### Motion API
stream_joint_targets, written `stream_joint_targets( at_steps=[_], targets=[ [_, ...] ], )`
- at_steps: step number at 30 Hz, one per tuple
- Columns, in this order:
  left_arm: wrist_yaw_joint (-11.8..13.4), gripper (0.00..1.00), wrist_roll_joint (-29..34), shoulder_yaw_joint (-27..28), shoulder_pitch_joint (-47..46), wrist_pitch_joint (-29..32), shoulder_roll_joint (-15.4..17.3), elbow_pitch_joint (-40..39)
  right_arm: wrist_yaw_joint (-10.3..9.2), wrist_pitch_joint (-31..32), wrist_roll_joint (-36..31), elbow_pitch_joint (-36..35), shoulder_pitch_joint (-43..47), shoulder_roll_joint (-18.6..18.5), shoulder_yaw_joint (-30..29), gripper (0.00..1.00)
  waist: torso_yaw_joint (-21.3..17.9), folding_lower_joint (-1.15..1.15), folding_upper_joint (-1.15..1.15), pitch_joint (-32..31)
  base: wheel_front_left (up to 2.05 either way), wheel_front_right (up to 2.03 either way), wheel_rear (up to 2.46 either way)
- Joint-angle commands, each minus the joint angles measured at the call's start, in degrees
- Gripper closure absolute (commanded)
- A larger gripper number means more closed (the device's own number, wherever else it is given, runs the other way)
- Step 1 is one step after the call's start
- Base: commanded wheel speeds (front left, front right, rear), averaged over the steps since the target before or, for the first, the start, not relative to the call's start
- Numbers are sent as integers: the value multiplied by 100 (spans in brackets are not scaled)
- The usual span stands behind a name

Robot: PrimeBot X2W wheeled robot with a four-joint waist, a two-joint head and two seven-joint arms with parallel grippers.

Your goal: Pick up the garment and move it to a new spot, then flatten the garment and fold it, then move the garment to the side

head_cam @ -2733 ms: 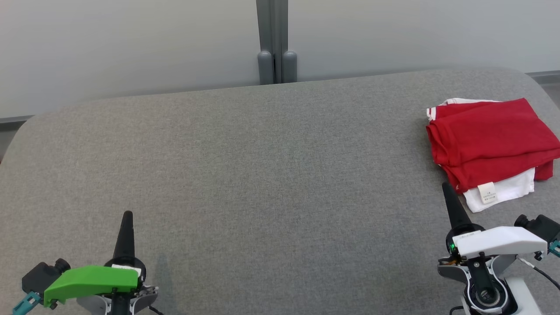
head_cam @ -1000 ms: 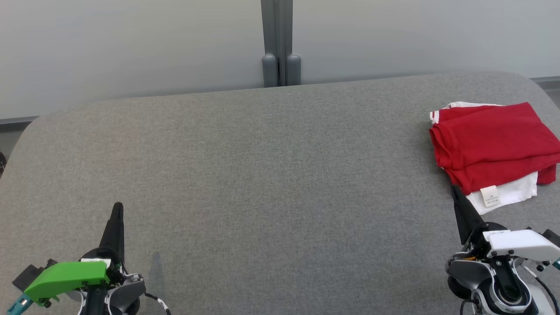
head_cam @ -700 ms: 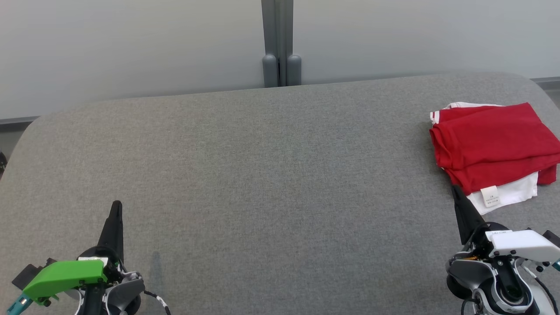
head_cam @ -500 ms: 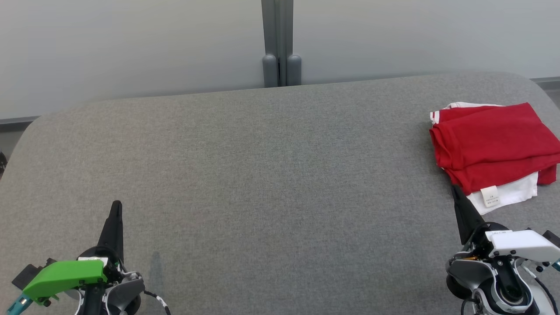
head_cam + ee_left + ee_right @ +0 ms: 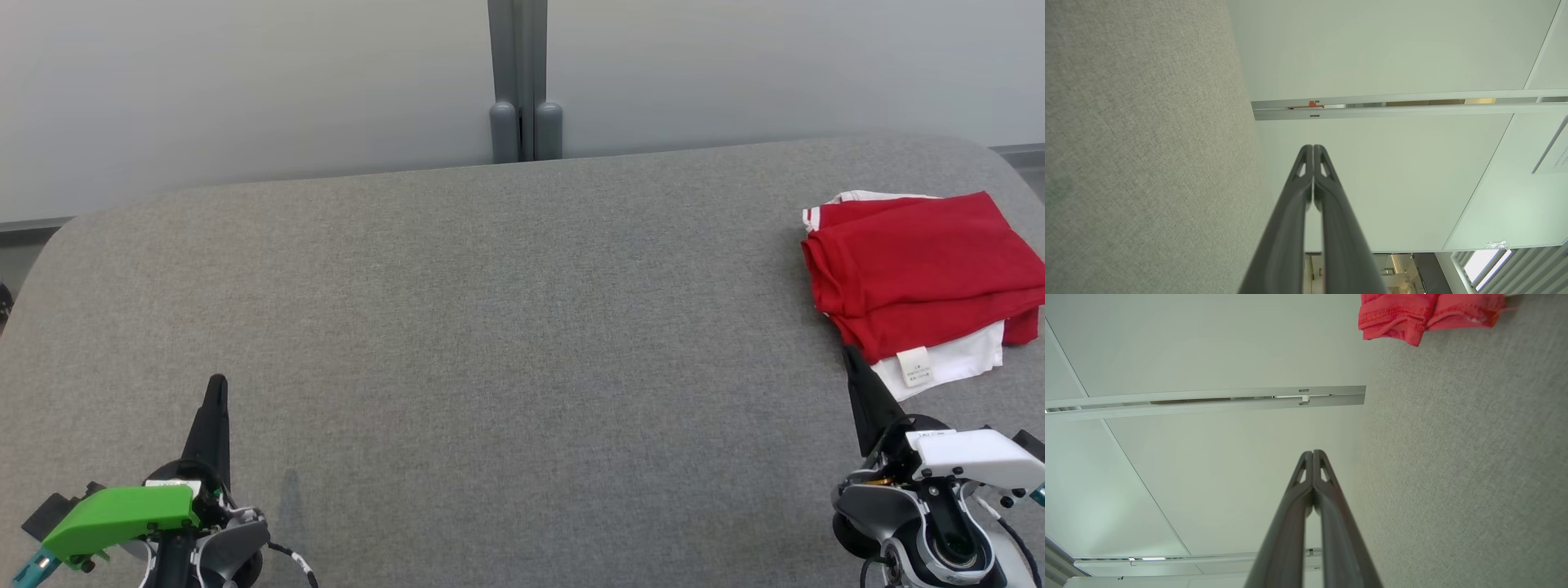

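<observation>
Over the last second almost nothing has changed: both my arms stay where they were and the garment lies in the same place. Against the oldest picture the whole head view has shifted a little, so my head has moved. My left gripper is fully closed, its fingers pressed together, and holds nothing. My right gripper is closed and empty too. The folded red and white garment lies on the right side of the grey padded surface. It is just ahead of my right gripper's tip and a little to its right, and not gripped. It is well apart from my left gripper.
</observation>
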Motion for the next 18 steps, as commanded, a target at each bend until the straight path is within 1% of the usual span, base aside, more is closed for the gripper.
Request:
stream_joint_targets(
  at_steps=[1, 18],
  targets=[
    [-33, 100, 12, 27, -59, 12, 20, 6, 2, 7, -18, 14, -23, 2, -14, 100, 0, 0, 0, 0, 0, 0, 0],
    [-32, 100, 25, 35, -61, 16, 12, 6, 2, 31, -38, 15, -25, 13, -31, 100, 0, 0, 0, 0, 0, 0, 0]
  ],
)
